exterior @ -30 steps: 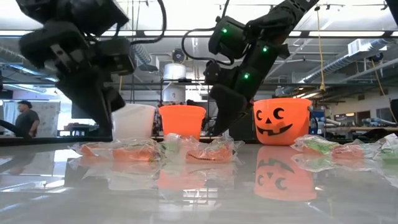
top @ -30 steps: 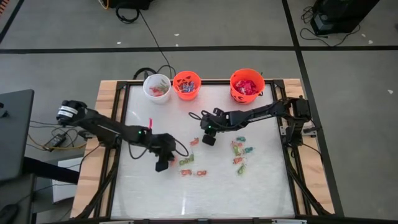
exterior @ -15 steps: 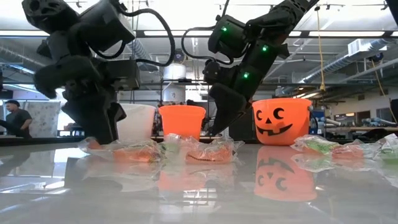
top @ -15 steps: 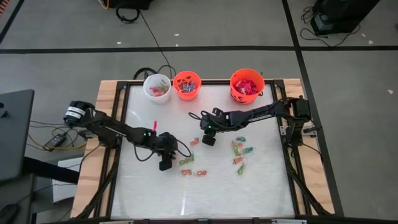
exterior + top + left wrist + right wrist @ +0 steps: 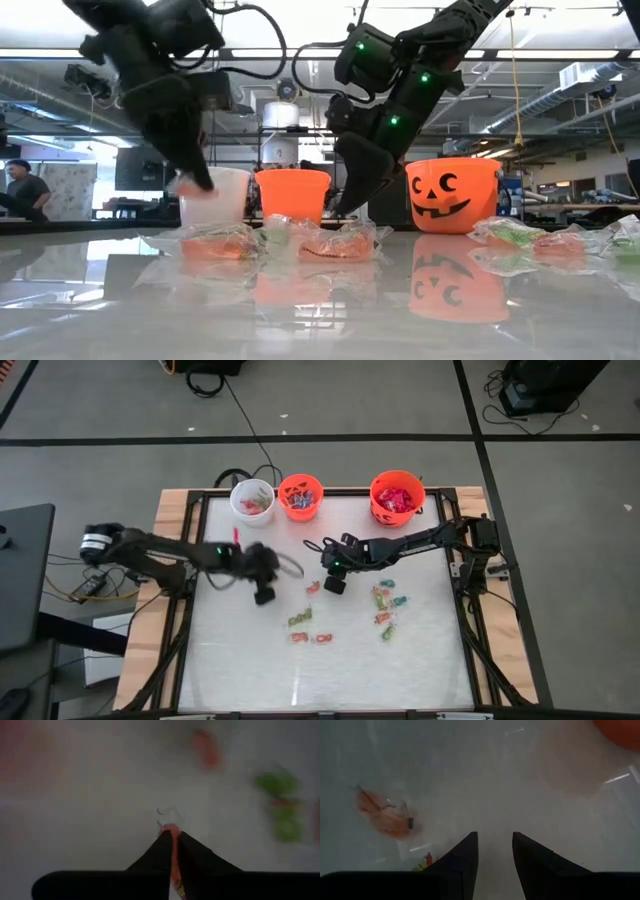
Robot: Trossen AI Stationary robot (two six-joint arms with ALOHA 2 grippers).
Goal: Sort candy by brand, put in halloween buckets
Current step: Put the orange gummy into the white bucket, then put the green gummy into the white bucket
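My left gripper (image 5: 263, 596) hangs above the table left of centre, shut on a small orange wrapped candy (image 5: 171, 831). In the low view its tip (image 5: 199, 181) is raised in front of the white bucket (image 5: 228, 195). My right gripper (image 5: 335, 586) is open near the table's middle, low over the surface beside an orange candy (image 5: 387, 817). Loose candy lies on the table (image 5: 300, 620) and farther right (image 5: 388, 604). The white bucket (image 5: 252, 500), small orange bucket (image 5: 300, 496) and larger orange bucket (image 5: 397, 495) stand along the far edge with candy in them. My left gripper pinches the orange candy's wrapper (image 5: 173, 840) between its two fingers. The piece shows in the narrow slit between them, and a clear wrapper end (image 5: 167, 815) sticks out past the tips. The fingers point down, and the candy is lifted clear of the table.
Orange and green wrapped pieces lie in front of the buckets in the low view (image 5: 300, 240), with more at the right (image 5: 530, 240). A pink stick (image 5: 236, 536) lies near the left arm. The near half of the table (image 5: 320, 680) is bare.
My left gripper has risen from the table beside the candy pile and moved toward the far edge, carrying the orange piece clear of the surface. The right arm has stayed still.
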